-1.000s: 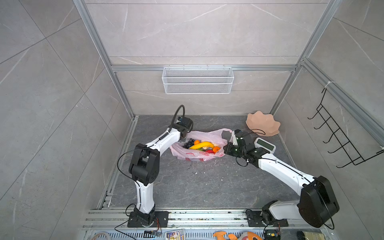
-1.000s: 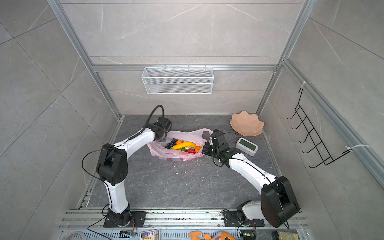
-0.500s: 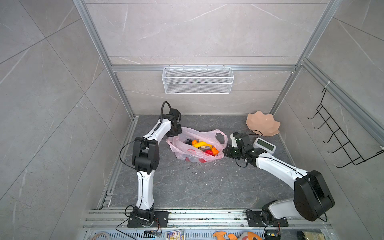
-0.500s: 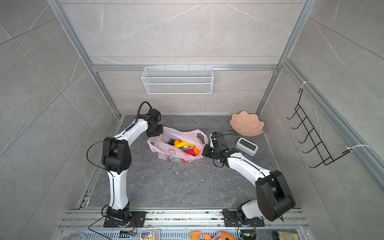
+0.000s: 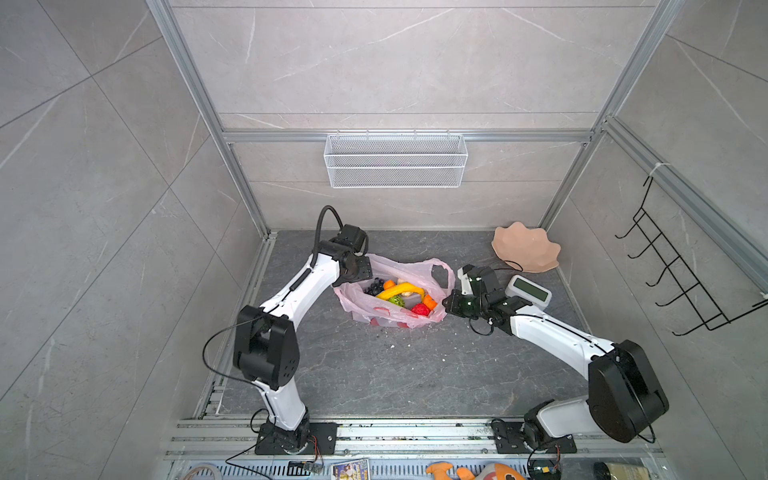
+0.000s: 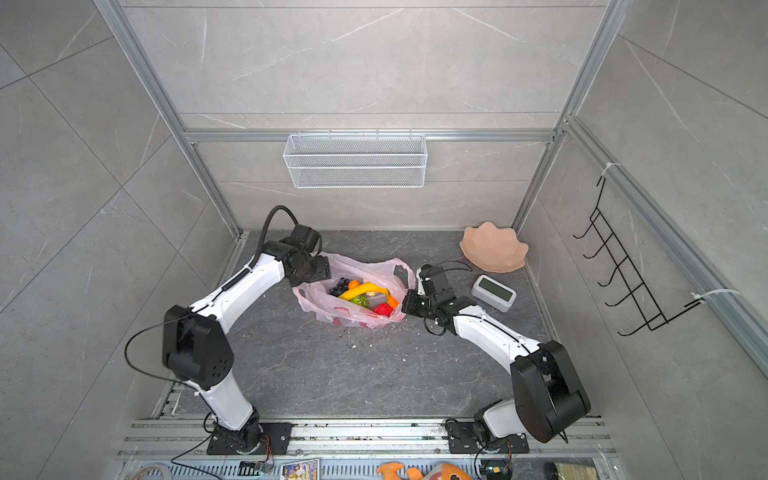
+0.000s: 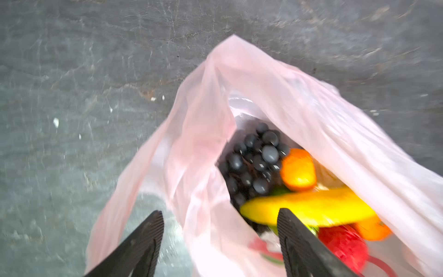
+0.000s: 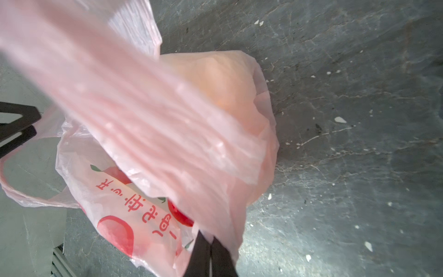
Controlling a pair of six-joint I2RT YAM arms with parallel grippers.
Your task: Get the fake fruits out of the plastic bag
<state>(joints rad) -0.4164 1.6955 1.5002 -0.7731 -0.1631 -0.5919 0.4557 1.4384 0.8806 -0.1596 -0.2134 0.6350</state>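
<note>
pale-pink translucent plastic bag (image 5: 388, 319) on grey bench (image 5: 374, 374) holds the toy fake fruits (image 5: 400, 293); right hand (image 8: 208, 236) clamps its 3 o'clock rim, left hand (image 7: 219, 214) gapes empty at 10 o'clock, likely reaching next for the bag's rim.

Counted: one pale-pink translucent plastic bag (image 5: 386, 319). Inside: one yellow banana (image 5: 401, 289), one dark grape bunch (image 5: 375, 286), two orange tangerines (image 5: 388, 284), one red toy fruit (image 5: 420, 309), one green leafy piece (image 5: 397, 300). Elsewhere: one peach wavy-edged dish (image 5: 525, 248), one white box with a grey-green screen (image 5: 528, 289), one white wire-mesh basket (image 5: 395, 160), one black wire hook rack (image 5: 681, 274).
</note>
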